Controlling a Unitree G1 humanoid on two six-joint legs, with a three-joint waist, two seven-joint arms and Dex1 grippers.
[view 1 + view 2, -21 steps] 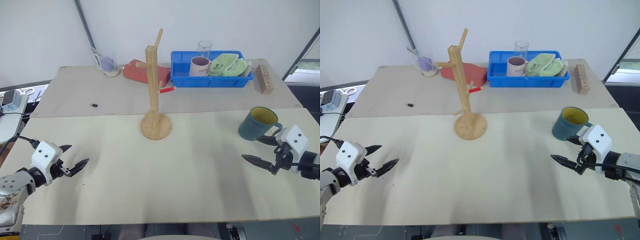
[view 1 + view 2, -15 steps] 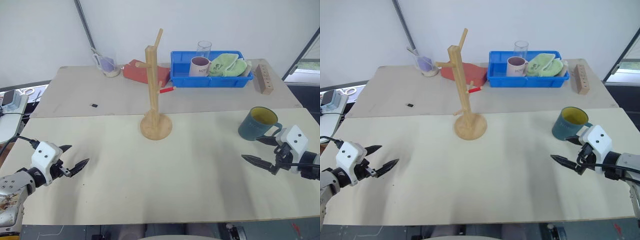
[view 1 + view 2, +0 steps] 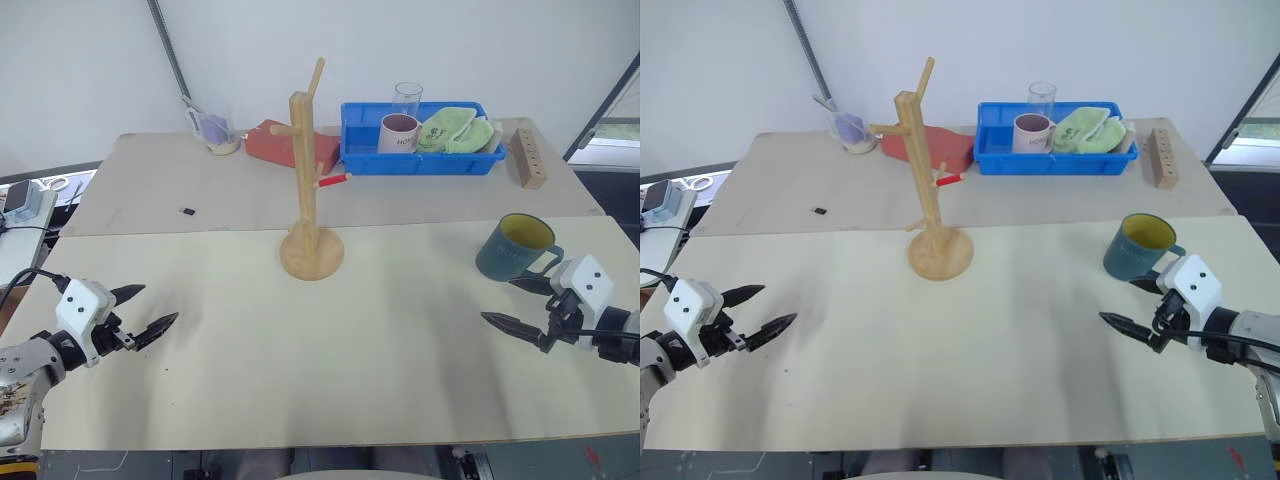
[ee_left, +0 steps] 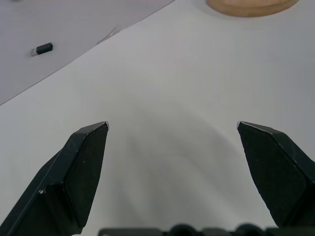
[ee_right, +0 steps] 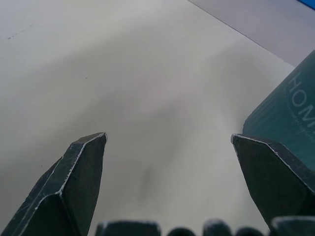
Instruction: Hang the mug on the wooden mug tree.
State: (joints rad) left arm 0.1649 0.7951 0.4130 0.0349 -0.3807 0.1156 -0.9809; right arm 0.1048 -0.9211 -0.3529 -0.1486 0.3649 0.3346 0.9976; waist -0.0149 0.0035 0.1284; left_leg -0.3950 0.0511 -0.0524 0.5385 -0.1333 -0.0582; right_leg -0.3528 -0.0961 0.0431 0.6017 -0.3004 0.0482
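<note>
We see a broad pale table (image 3: 330,370) made of two boards, the nearer one light cream and the farther one greyer. At its far edge sits a blue bin (image 3: 420,160) holding a pale pinkish mug (image 3: 399,132), a green cloth (image 3: 455,130) and, toward its back, a clear glass tumbler (image 3: 407,97). The wooden mug tree (image 3: 310,190) stands upright on its round base near the seam between the boards, around the middle of the table, with a red-tipped peg pointing toward the bin. A red pad (image 3: 290,145) lies behind the tree, and a small cup with purple contents (image 3: 218,132) stands further to the left. The mug (image 3: 515,247), teal with a yellow inside, stands upright on the near board at the right, its handle turned toward our right gripper (image 3: 522,304). That gripper hovers just beside the mug, its two fingers spread wide and grasping nothing; the right wrist view shows the mug's side beside one finger. Our left gripper (image 3: 145,312) is well apart from both, low over the table at the near left, likewise spread and empty. A light-wood block with holes (image 3: 529,157) lies right of the bin, and a tiny black object (image 3: 187,210) rests on the far board.
</note>
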